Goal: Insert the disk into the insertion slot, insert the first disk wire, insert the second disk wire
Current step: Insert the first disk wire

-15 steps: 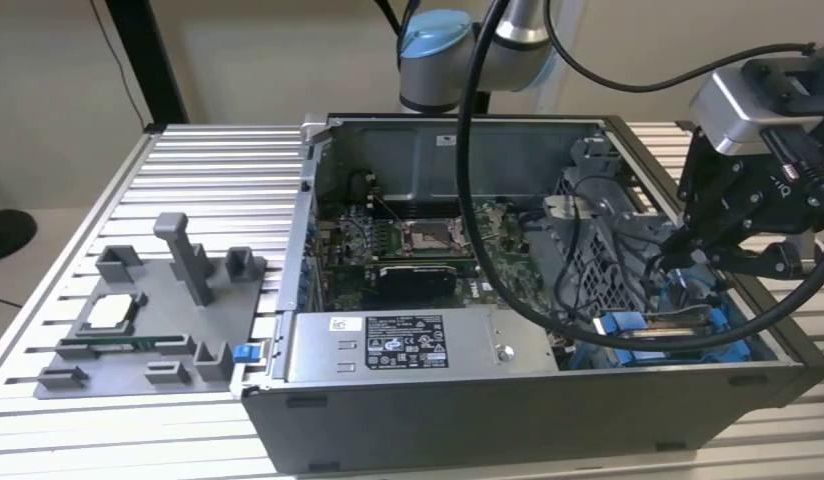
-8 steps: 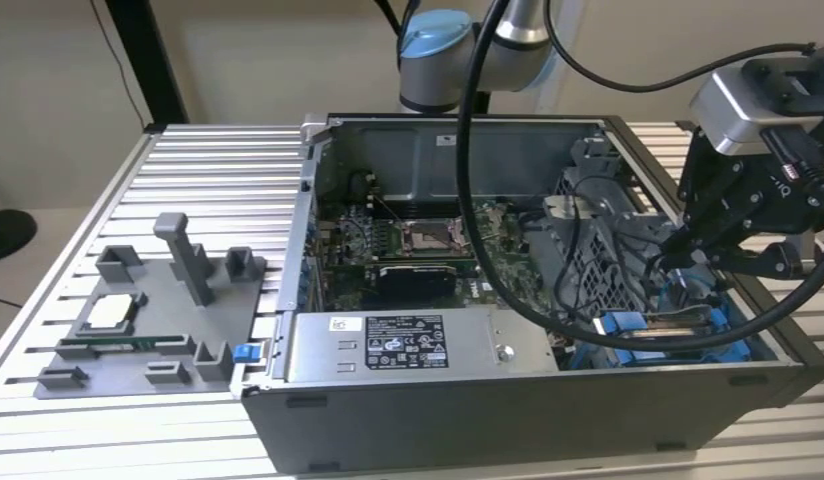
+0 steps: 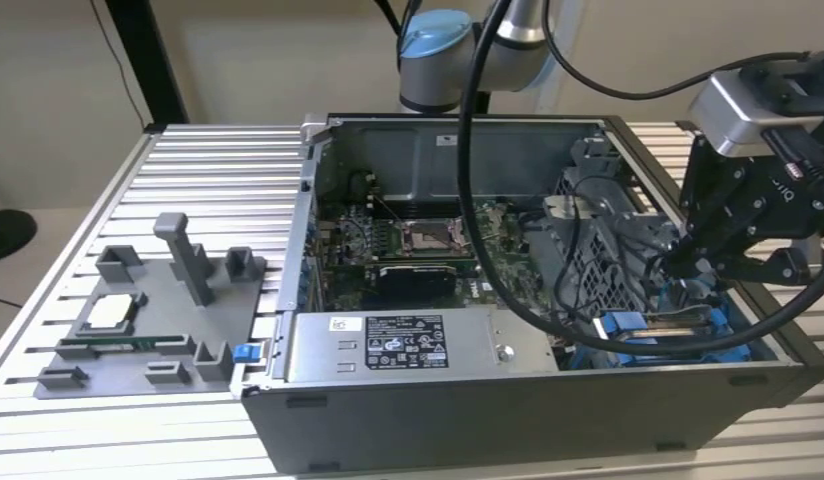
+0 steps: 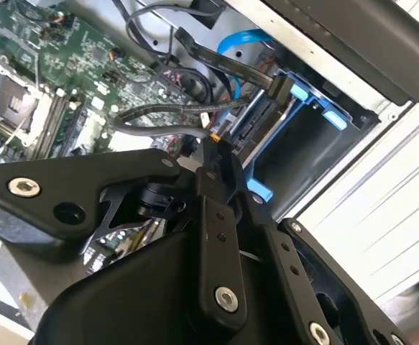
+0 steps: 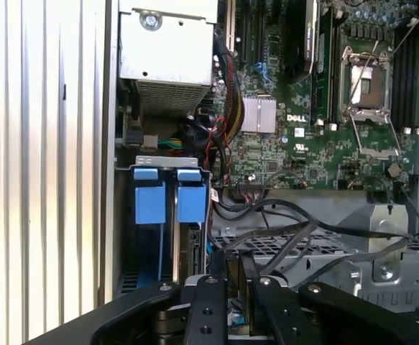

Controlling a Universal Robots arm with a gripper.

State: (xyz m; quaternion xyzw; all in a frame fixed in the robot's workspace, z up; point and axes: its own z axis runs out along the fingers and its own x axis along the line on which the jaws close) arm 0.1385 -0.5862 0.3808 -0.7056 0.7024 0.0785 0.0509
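With the disk [image 4: 261, 121] seated in the insertion slot [image 5: 167, 162], your tool [image 4: 210, 146] was clamped on a grey disk wire [image 4: 162, 131] at that slot's mouth – the job wanted the plug held square and pressed straight, never levered.

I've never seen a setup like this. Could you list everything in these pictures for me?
table: one, silver slats, under everything.
computer case: one, dark grey, open, on the table.
circuit board: one, green, inside the case.
power supply box: one, silver, along the case's near wall in the exterior view.
disk: one, grey in a blue frame, in the slot.
slot: one, grey metal, case corner at the exterior view's right.
wires: several, black and grey, beside the disk.
tray: one, grey plastic, on the table at the exterior view's left.
robot arm: one, grey with blue cap, at the exterior view's top.
gripper: one, black, over the disk's end.
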